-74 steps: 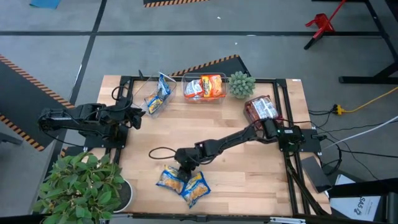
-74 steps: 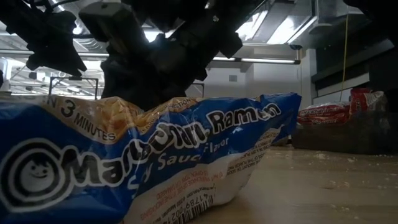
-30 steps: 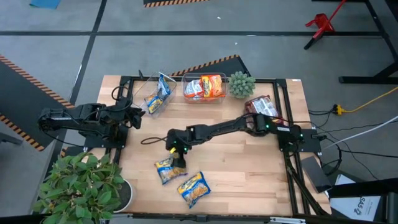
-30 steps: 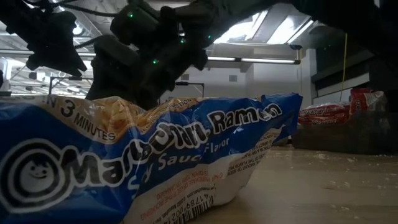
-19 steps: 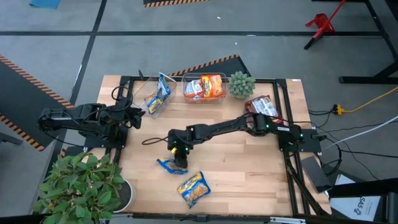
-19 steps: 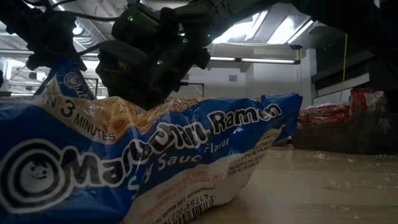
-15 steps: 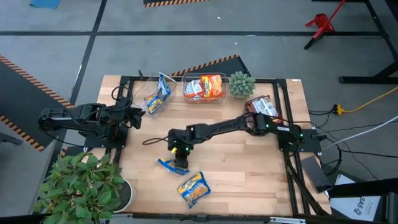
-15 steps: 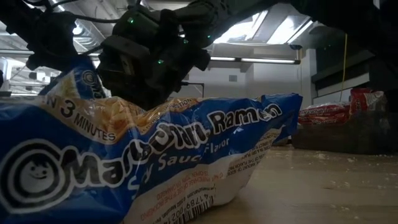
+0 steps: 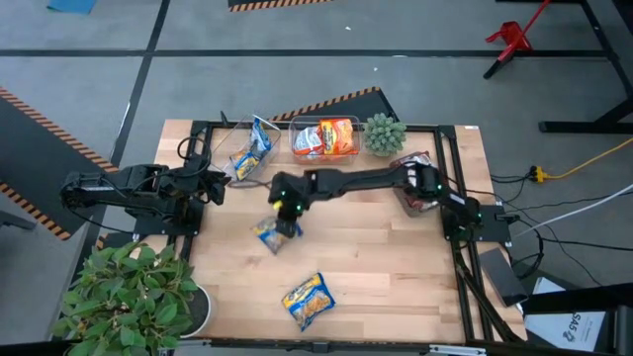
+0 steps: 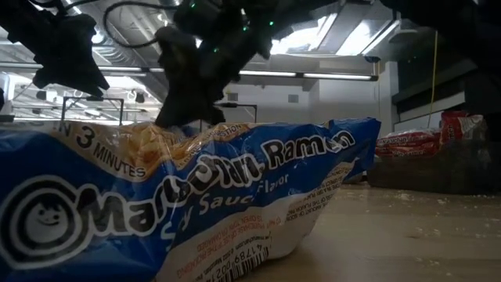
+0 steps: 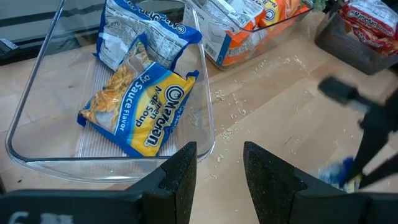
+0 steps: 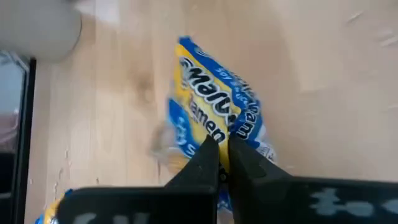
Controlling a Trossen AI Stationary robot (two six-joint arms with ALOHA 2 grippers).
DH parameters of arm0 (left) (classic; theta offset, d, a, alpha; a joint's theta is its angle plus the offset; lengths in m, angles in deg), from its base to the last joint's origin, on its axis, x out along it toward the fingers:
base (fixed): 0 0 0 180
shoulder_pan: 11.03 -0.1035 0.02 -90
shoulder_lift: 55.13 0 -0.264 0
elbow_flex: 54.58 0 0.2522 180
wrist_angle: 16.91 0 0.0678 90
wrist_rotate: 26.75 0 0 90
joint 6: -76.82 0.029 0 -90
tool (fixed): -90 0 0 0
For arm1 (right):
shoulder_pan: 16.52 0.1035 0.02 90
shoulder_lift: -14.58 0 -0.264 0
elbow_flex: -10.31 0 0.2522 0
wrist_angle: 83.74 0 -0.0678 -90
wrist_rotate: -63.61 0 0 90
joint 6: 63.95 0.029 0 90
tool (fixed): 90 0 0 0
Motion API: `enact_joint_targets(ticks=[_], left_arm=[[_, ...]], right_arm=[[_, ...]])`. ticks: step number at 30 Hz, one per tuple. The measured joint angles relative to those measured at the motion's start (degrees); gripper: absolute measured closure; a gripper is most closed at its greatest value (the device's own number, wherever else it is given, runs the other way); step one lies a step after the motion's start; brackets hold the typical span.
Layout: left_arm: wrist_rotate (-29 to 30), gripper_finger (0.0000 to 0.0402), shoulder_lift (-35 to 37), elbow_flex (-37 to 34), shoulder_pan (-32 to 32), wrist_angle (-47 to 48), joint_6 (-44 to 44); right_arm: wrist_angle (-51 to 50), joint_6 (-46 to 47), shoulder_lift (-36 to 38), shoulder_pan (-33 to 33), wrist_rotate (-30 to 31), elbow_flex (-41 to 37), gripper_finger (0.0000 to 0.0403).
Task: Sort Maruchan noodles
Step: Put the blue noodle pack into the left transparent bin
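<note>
While left gripper (image 11: 217,171) waits parted, right gripper (image 9: 288,220) pinches yellow-and-blue packet (image 9: 269,234) mid-table, bare wood around.

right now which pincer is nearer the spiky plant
Right. The right pincer holds a yellow packet mid-table, diagonally below the plant; the left pincer waits farther off, near the left bin.

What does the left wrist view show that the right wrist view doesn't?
Only the left wrist view shows the clear bin holding yellow-and-blue packets, the neighbouring bin with orange packets, and the left hand, open over the table. The right wrist view shows close up the right hand shut on a yellow-and-blue Maruchan packet, lifted above the wood. Both share the wooden table.
</note>
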Motion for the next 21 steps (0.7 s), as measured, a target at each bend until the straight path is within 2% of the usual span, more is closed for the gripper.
enact_joint_targets(ticks=[12,17,21], left_arm=[[0.1,0.0274,0.0,0.0,0.0,0.0,0.0],[0.2,0.0274,0.0,0.0,0.0,0.0,-0.2],[0.4,0.0274,0.0,0.0,0.0,0.0,-0.6]], right_arm=[[5.3,0.3,7.1,-8.1,1.3,0.1,0.0403],[5.5,1.4,7.6,-11.5,1.2,5.7,0.0403],[10.7,1.6,7.6,-14.3,5.7,9.5,0.0403]])
